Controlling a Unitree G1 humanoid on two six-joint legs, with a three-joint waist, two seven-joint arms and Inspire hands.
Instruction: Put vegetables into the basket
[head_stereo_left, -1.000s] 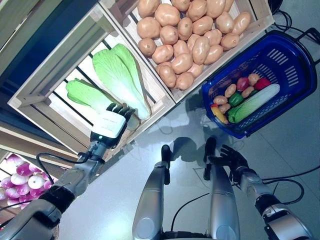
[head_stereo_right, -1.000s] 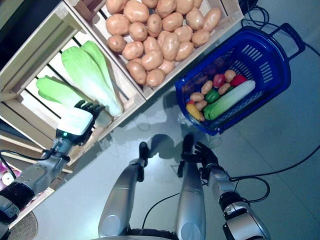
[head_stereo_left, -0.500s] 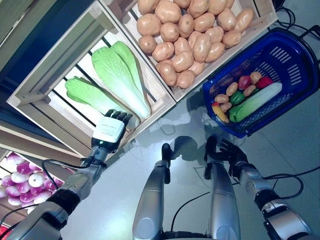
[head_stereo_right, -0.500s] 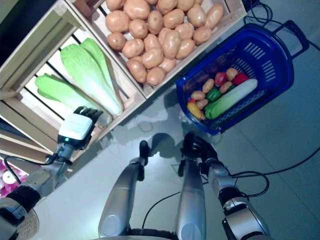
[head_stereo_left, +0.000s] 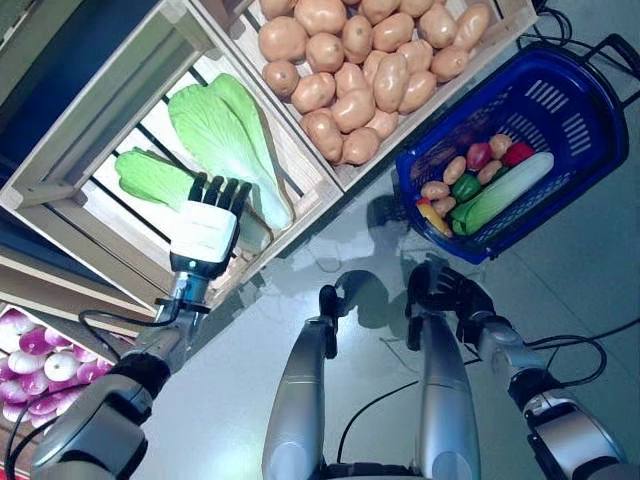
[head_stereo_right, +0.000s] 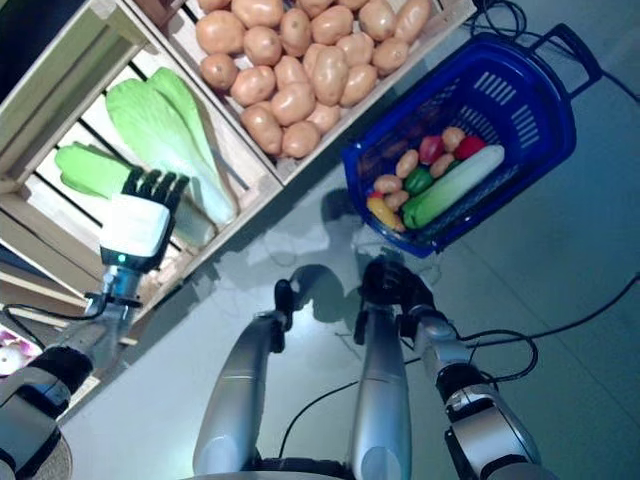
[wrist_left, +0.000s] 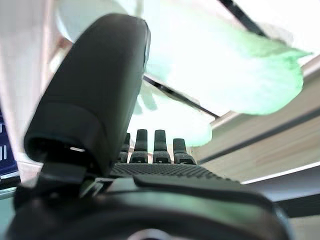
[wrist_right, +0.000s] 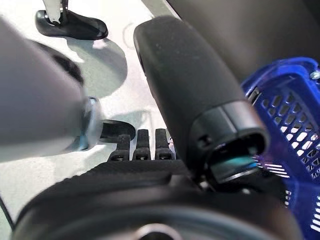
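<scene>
Left robot hand hovers over cabbage, fingers straight, empty. Leaf runs crosswise beneath; right robot hand relaxed, idle near basket

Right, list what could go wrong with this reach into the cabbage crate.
1. The left robot hand hovers open over two cabbages lying close together; closing here may catch both, or only loose leaf.
2. The crate's front rail sits just beneath the hand, so a lifted cabbage could snag on it.
3. The blue basket stands far to the right and already holds vegetables; a long cabbage may not settle inside.
</scene>
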